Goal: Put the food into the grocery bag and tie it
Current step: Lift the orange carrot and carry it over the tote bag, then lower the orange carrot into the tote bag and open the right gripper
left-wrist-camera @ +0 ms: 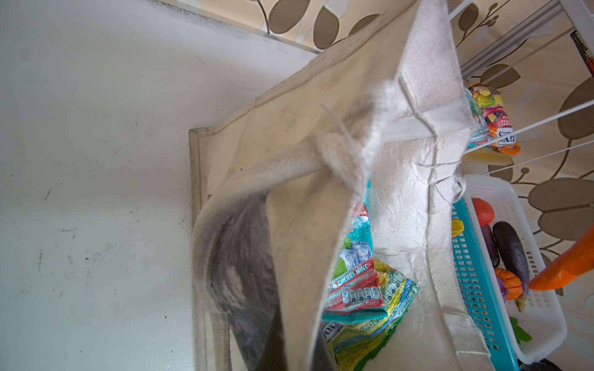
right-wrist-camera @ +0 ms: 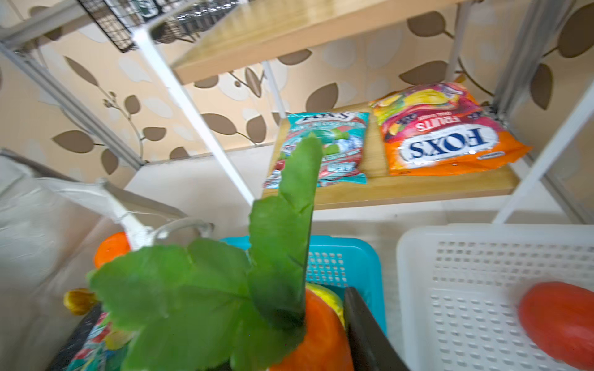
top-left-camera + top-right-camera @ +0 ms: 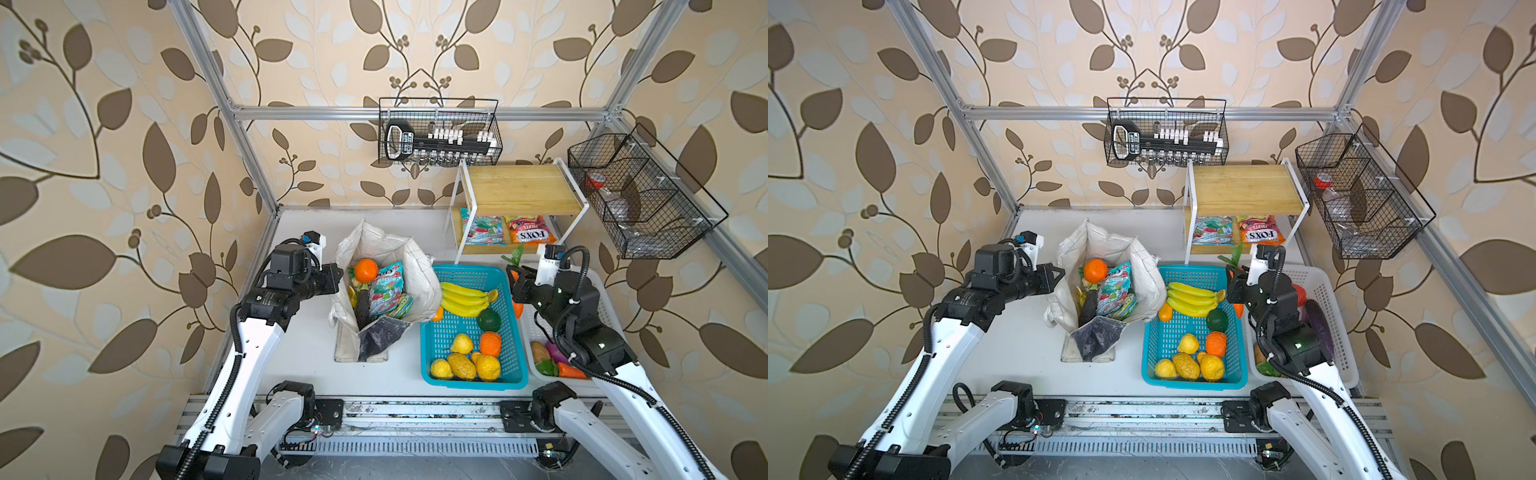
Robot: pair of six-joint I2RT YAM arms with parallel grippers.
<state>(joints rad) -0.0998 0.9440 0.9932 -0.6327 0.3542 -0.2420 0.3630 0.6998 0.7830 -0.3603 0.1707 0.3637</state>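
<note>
The grocery bag (image 3: pixel 390 249) (image 3: pixel 1113 245) stands open at the table's middle. An orange (image 3: pixel 365 269) and several glossy packets (image 3: pixel 386 291) (image 1: pixel 356 289) lie inside it. My left gripper (image 3: pixel 333 277) (image 3: pixel 1055 276) is shut on the bag's left rim (image 1: pixel 308 257) and holds it up. My right gripper (image 3: pixel 517 279) (image 3: pixel 1233 283) hangs between the blue and white baskets, shut on an orange carrot (image 2: pixel 321 337) (image 3: pixel 517 309) with its green leaves (image 2: pixel 225 289) pointing up. A banana bunch (image 3: pixel 463 299) (image 3: pixel 1192 299) lies in the blue basket.
The blue basket (image 3: pixel 424 345) right of the bag holds lemons, an orange and an avocado. A white basket (image 3: pixel 1345 332) with vegetables sits under my right arm. A wooden shelf (image 3: pixel 519 187) at the back right carries two packets (image 2: pixel 443 138). Wire baskets (image 3: pixel 440 133) hang above.
</note>
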